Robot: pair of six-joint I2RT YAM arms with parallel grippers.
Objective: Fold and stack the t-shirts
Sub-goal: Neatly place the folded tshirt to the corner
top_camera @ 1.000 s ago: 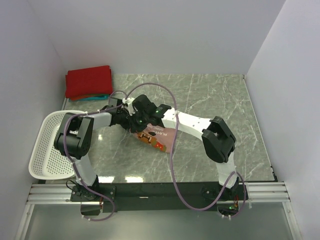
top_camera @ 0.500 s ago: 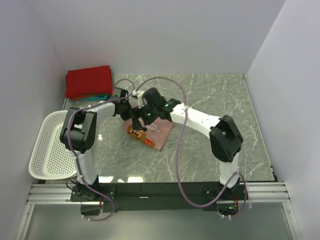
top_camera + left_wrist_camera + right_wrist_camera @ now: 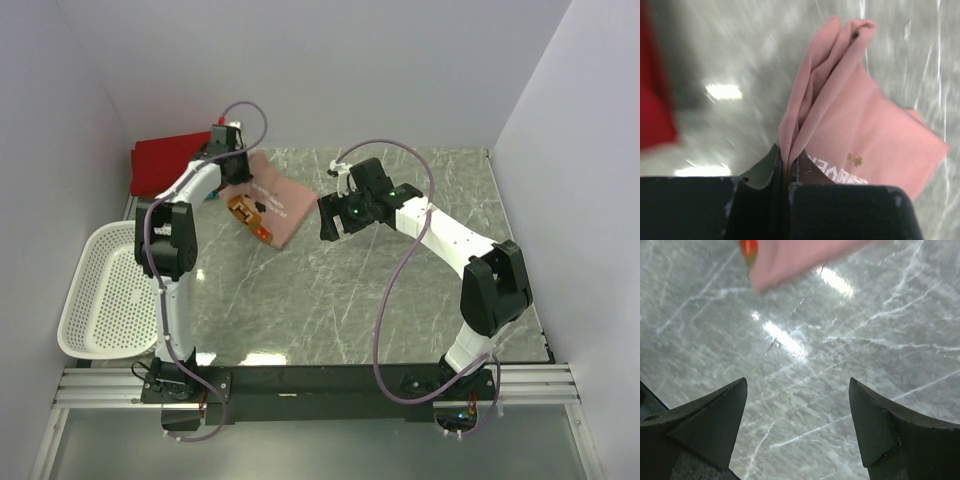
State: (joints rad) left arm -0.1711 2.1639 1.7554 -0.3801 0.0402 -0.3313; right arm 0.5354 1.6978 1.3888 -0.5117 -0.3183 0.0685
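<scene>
The folded dusty-pink t-shirt (image 3: 272, 204) hangs tilted above the marble at the back left, its brown-and-white print facing up. My left gripper (image 3: 234, 172) is shut on its folded edge. In the left wrist view, the pink layers (image 3: 860, 125) are pinched between the jaws of the left gripper (image 3: 787, 161). The red t-shirt (image 3: 168, 162) lies folded in the back left corner, just left of that gripper; its blurred edge (image 3: 654, 115) shows there too. My right gripper (image 3: 326, 218) stands open over bare marble, right of the pink shirt and apart from it. In its own view the right gripper (image 3: 797, 390) holds nothing, and a pink shirt corner (image 3: 790, 255) sits at the top.
A white perforated basket (image 3: 92, 300) sits off the table's left edge. White walls close the back and both sides. The marble tabletop (image 3: 400, 290) spreads in front of and to the right of the arms.
The right gripper opened, let go of the pink shirt and drew back to the right. The left gripper closed on the shirt and carried it back and left toward the red one.
</scene>
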